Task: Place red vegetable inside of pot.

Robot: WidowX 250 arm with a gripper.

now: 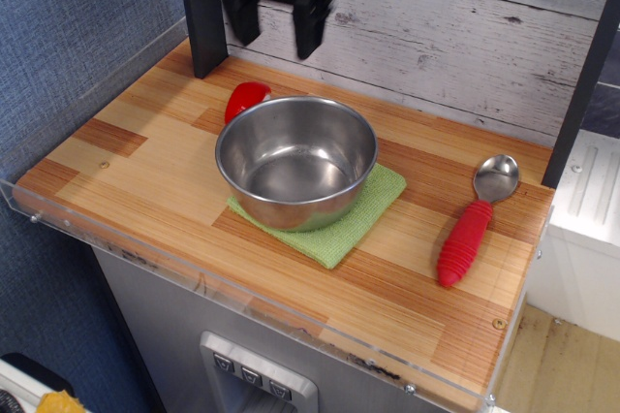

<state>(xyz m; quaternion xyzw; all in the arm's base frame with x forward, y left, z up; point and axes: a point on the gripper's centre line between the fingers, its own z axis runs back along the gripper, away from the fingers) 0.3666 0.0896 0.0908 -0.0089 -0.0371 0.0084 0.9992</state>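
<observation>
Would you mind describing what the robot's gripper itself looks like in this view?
The gripper is matte black throughout: a broad crossbar at the top of the frame with two blocky, tapering fingers hanging from it. The image is motion-blurred, so no markings, cables or labels can be made out, and the arm above is cut off by the frame edge.

no readable text, labels or numbers

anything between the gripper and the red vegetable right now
Nothing: in the only view, the open gripper hangs above the red vegetable, with just bare wall and wooden tabletop between.
</observation>
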